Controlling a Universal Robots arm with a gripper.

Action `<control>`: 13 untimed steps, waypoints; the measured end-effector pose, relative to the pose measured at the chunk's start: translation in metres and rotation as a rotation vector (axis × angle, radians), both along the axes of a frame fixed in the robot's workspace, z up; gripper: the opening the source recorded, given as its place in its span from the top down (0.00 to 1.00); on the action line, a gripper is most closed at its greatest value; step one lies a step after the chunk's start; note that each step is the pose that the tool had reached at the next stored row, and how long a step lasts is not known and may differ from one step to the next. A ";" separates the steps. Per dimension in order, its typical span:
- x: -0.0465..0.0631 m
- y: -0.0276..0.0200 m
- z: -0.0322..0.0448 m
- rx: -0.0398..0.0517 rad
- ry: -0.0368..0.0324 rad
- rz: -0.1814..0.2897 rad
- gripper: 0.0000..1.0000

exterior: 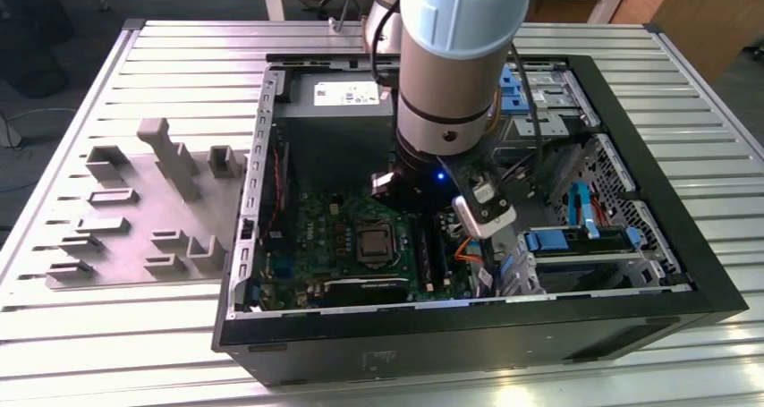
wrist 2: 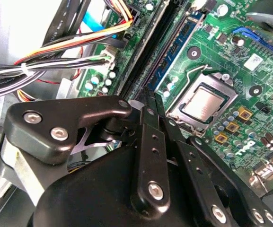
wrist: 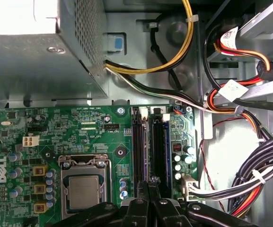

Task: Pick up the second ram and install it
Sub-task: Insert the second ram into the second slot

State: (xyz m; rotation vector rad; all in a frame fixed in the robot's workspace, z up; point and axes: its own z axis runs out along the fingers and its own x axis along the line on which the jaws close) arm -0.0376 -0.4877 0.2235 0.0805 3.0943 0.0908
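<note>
The pincer is clenched tight, fingertips together right over the RAM slots on the motherboard, looks like it's pressing the second ram down into its slot.

The exterior view is looking down from above and afar at the open case, while both wrist views are peering closely at its motherboard, sharing the processor socket.

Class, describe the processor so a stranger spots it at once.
Find the black computer case on the slatted table. On its floor lies the green motherboard; near its middle sits the processor, a silver square in a metal frame, unlike the long black slots beside it.
</note>
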 end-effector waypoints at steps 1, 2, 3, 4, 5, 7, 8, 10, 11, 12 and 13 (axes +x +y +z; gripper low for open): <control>0.000 0.0000 -0.0005 -0.0001 0.0000 0.000 0.89; 0.000 0.0000 -0.0012 0.0001 0.0000 0.000 0.89; 0.000 0.0000 -0.0018 0.0001 0.0000 0.000 0.89; 0.000 0.0001 -0.0023 0.0011 -0.0004 0.000 0.89; -0.001 0.0001 -0.0023 0.0008 -0.0003 0.000 0.89; -0.001 0.0001 -0.0023 0.0005 -0.0002 0.000 0.89; -0.001 0.0001 -0.0022 0.0004 -0.0002 0.000 0.89; -0.001 0.0000 -0.0022 0.0003 -0.0001 0.000 0.89; -0.001 0.0000 -0.0025 -0.0004 0.0000 0.000 0.89; -0.001 0.0001 -0.0032 -0.0015 0.0000 0.000 0.89; -0.001 0.0001 -0.0041 -0.0023 -0.0001 0.000 0.89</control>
